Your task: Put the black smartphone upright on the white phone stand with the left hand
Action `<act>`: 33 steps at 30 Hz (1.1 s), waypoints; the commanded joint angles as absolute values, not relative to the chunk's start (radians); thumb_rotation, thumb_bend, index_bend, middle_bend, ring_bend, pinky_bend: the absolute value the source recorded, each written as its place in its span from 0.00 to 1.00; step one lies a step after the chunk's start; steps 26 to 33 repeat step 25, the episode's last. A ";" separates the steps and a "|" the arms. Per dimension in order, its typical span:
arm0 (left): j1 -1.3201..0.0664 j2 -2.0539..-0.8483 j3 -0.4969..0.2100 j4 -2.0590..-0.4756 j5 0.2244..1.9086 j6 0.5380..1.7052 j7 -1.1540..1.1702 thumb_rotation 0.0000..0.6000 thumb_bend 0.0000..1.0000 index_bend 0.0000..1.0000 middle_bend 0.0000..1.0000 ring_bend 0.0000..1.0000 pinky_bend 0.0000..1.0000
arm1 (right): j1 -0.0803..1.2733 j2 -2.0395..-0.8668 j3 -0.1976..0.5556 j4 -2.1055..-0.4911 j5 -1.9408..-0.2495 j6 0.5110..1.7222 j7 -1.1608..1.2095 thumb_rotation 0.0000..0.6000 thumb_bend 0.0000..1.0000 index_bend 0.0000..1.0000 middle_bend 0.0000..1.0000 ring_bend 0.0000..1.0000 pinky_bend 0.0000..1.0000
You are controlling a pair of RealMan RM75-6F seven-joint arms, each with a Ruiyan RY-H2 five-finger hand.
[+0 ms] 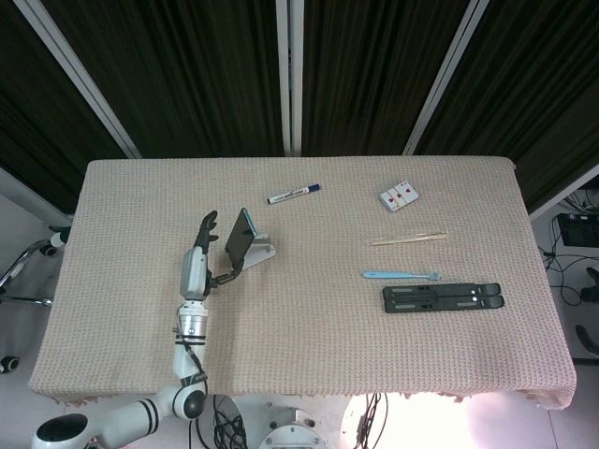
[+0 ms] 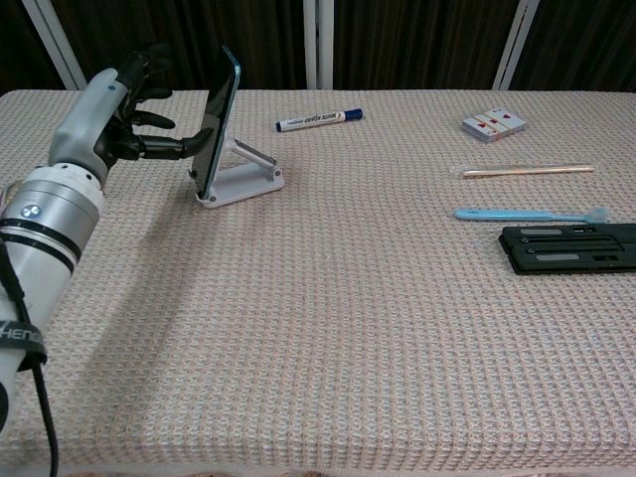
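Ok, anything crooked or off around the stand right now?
Nothing stands out. The black smartphone leans upright on the white phone stand, and the left hand is open beside it.

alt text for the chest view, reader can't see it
A black smartphone leans upright on a white phone stand on a woven tablecloth, with the left hand just beside it, fingers spread toward the phone. A marker lies behind.

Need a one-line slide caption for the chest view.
Black smartphone leaning upright on the white phone stand, left hand open beside it with one fingertip at the screen.
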State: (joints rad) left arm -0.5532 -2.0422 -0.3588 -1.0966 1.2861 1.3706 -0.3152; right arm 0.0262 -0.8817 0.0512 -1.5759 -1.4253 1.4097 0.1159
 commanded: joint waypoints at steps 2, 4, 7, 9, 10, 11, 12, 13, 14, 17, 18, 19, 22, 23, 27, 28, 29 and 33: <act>-0.493 -1.906 -0.328 -1.187 1.313 1.395 -0.274 1.00 0.23 0.03 0.03 0.12 0.26 | 0.020 -0.880 0.052 -1.572 -1.430 1.423 0.122 1.00 0.24 0.00 0.00 0.00 0.00; -0.464 -1.805 -0.306 -1.248 1.326 1.383 -0.258 1.00 0.20 0.03 0.04 0.12 0.26 | 0.018 -0.881 0.052 -1.567 -1.432 1.428 0.126 1.00 0.24 0.00 0.00 0.00 0.00; -0.418 -1.590 -0.252 -1.359 1.361 1.339 -0.218 1.00 0.11 0.03 0.07 0.12 0.26 | 0.015 -0.885 0.050 -1.557 -1.443 1.439 0.128 1.00 0.24 0.00 0.00 0.00 0.00; -0.388 -1.434 -0.209 -1.429 1.386 1.309 -0.173 1.00 0.07 0.04 0.09 0.12 0.26 | 0.012 -0.894 0.049 -1.547 -1.455 1.454 0.127 1.00 0.24 0.00 0.00 0.00 0.00; -0.376 -1.372 -0.191 -1.456 1.394 1.300 -0.146 0.98 0.06 0.04 0.10 0.12 0.26 | 0.010 -0.899 0.049 -1.542 -1.461 1.463 0.127 1.00 0.24 0.00 0.00 0.00 0.00; -0.359 -1.299 -0.168 -1.486 1.405 1.294 -0.105 0.90 0.06 0.04 0.10 0.12 0.26 | 0.007 -0.908 0.050 -1.533 -1.469 1.476 0.129 1.00 0.24 0.00 0.00 0.00 0.00; -0.348 -1.253 -0.151 -1.504 1.412 1.291 -0.072 0.81 0.06 0.04 0.10 0.12 0.26 | 0.005 -0.915 0.050 -1.525 -1.477 1.487 0.130 1.00 0.24 0.00 0.00 0.00 0.00; -0.330 -1.196 -0.126 -1.520 1.421 1.291 -0.016 0.65 0.06 0.05 0.10 0.12 0.26 | 0.002 -0.927 0.050 -1.509 -1.489 1.505 0.129 1.00 0.23 0.00 0.00 0.00 0.00; -0.317 -1.163 -0.108 -1.531 1.425 1.293 0.023 0.51 0.06 0.05 0.10 0.11 0.25 | -0.001 -0.938 0.050 -1.495 -1.498 1.519 0.125 1.00 0.22 0.00 0.00 0.00 0.00; -0.268 -1.093 -0.055 -1.559 1.428 1.308 0.111 0.19 0.06 0.05 0.09 0.10 0.23 | -0.012 -0.979 0.047 -1.450 -1.515 1.554 0.095 1.00 0.21 0.00 0.00 0.00 0.00; -0.253 -1.083 -0.043 -1.565 1.426 1.317 0.117 0.10 0.06 0.05 0.09 0.09 0.23 | -0.015 -0.989 0.045 -1.442 -1.517 1.558 0.089 1.00 0.21 0.00 0.00 0.00 0.00; -0.233 -1.075 -0.031 -1.566 1.428 1.332 0.111 0.04 0.06 0.05 0.09 0.09 0.23 | -0.017 -1.000 0.043 -1.436 -1.516 1.558 0.085 1.00 0.21 0.00 0.00 0.00 0.00; -0.190 -1.082 -0.014 -1.536 1.452 1.394 0.079 0.00 0.06 0.05 0.08 0.09 0.23 | -0.015 -1.018 0.041 -1.427 -1.513 1.549 0.080 1.00 0.21 0.00 0.00 0.00 0.00; -0.180 -1.088 -0.010 -1.523 1.462 1.412 0.069 0.00 0.06 0.05 0.07 0.09 0.22 | -0.014 -1.022 0.041 -1.426 -1.512 1.544 0.080 1.00 0.21 0.00 0.00 0.00 0.00; -0.163 -1.099 -0.006 -1.496 1.483 1.447 0.051 0.00 0.06 0.05 0.07 0.09 0.22 | -0.010 -1.030 0.039 -1.424 -1.511 1.535 0.077 1.00 0.21 0.00 0.00 0.00 0.00; -0.163 -1.099 -0.006 -1.496 1.483 1.447 0.051 0.00 0.06 0.05 0.07 0.09 0.22 | -0.010 -1.030 0.039 -1.424 -1.511 1.535 0.077 1.00 0.21 0.00 0.00 0.00 0.00; -0.163 -1.099 -0.006 -1.496 1.483 1.447 0.051 0.00 0.06 0.05 0.07 0.09 0.22 | -0.010 -1.030 0.039 -1.424 -1.511 1.535 0.077 1.00 0.21 0.00 0.00 0.00 0.00; -0.163 -1.099 -0.006 -1.496 1.483 1.447 0.051 0.00 0.06 0.05 0.07 0.09 0.22 | -0.010 -1.030 0.039 -1.424 -1.511 1.535 0.077 1.00 0.21 0.00 0.00 0.00 0.00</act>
